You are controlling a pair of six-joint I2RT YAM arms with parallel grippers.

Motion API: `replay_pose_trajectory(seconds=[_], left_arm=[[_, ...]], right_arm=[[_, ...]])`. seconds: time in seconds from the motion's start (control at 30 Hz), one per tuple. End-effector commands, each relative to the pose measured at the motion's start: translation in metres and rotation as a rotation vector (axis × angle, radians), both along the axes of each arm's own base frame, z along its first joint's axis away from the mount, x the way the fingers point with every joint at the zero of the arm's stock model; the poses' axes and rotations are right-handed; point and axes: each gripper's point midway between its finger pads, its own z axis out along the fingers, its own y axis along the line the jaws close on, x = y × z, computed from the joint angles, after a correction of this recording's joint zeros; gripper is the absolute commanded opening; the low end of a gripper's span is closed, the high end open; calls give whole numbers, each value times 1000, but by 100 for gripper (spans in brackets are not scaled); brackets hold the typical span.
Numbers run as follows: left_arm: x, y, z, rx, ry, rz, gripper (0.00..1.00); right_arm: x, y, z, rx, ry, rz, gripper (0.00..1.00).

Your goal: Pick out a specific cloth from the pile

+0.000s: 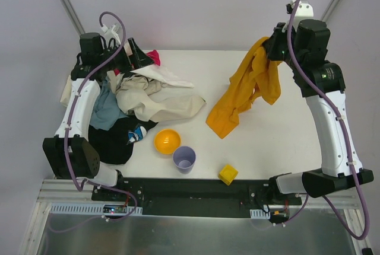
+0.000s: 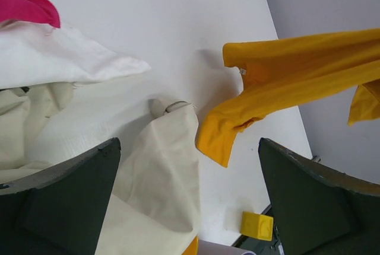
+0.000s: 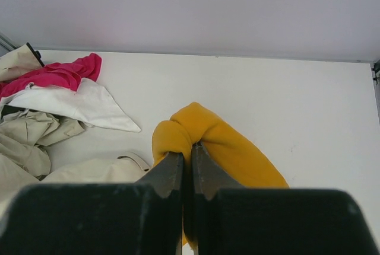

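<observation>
Right wrist view: the right gripper (image 3: 185,149) has its fingers (image 3: 166,175) pressed nearly together, pinching a bunched fold of the cloth (image 3: 231,151). In the top external view the cloth hangs from that gripper at 2 o'clock on the table (image 1: 285,148), its lower end trailing toward 7 o'clock. The left gripper (image 2: 189,145) has its fingers spread wide and holds nothing. It hovers over a cream garment (image 2: 160,178) of the pile (image 1: 151,98) at 10 o'clock.

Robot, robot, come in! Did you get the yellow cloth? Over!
Right gripper shut on cloth, hanging beside pile. Left gripper open above pile. Nothing in the way.
</observation>
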Motion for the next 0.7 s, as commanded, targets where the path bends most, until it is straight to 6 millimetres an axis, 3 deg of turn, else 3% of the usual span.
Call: replay_pose_trajectory(seconds=[0.0,0.17,0.47,0.67], left_arm=[[-28,-25,17,-29,-37,-105,99],[-40,-38,8,-18,-17,-149,99],[-49,-42,-12,-5,28,-164,99],[-53,-42,-23,2,50,-164,99]], right_arm=[[-5,-8,38,6,-122,-12,0],[-1,-25,46,-40,-133,-71,0],[-8,-104,77,-123,-198,-368,0],[3,-125,61,-98,-158,-421,0]])
